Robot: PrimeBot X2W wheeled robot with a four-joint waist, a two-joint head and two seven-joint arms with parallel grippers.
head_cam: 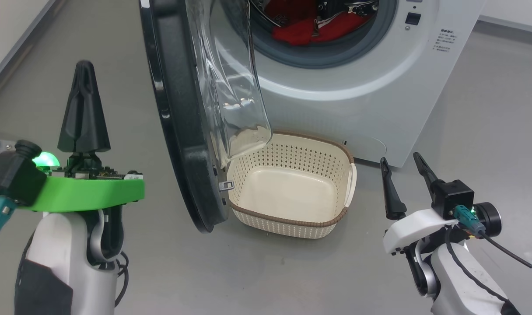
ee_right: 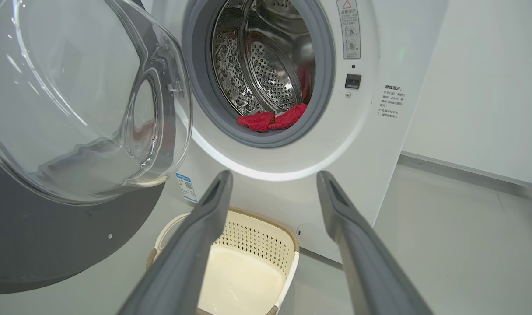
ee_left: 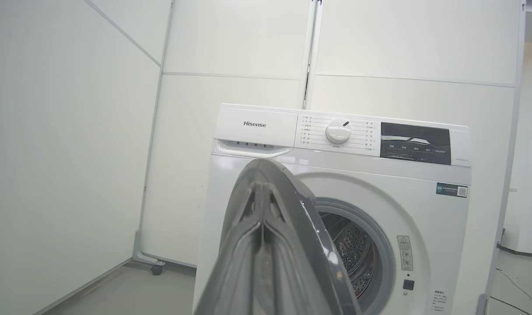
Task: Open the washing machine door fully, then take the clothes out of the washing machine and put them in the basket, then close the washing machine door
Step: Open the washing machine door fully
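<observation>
Well, the clothes (ee_right: 270, 120) look soft, light and floppy, heaped at the lip of the drum (ee_right: 266, 70); I'd pinch a thick fold there. The left claw (head_cam: 84, 72) is pressed together, empty, and the right claw (head_cam: 400, 158) is spread.

white panelled partition wall (ee_left: 231, 43): dark vertical seam (ee_left: 309, 48) down its middle, small caster (ee_left: 156, 268) under its base, grey floor (ee_left: 130, 293) at its foot.

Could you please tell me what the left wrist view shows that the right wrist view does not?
Left wrist, not right: the control dial, the Hisense name, the left gripper, jaws shut. Right wrist, not left: the red clothes, the basket, the washing machine door's glass bowl, the right gripper, jaws open. Both: the washing machine and its steel drum.
</observation>
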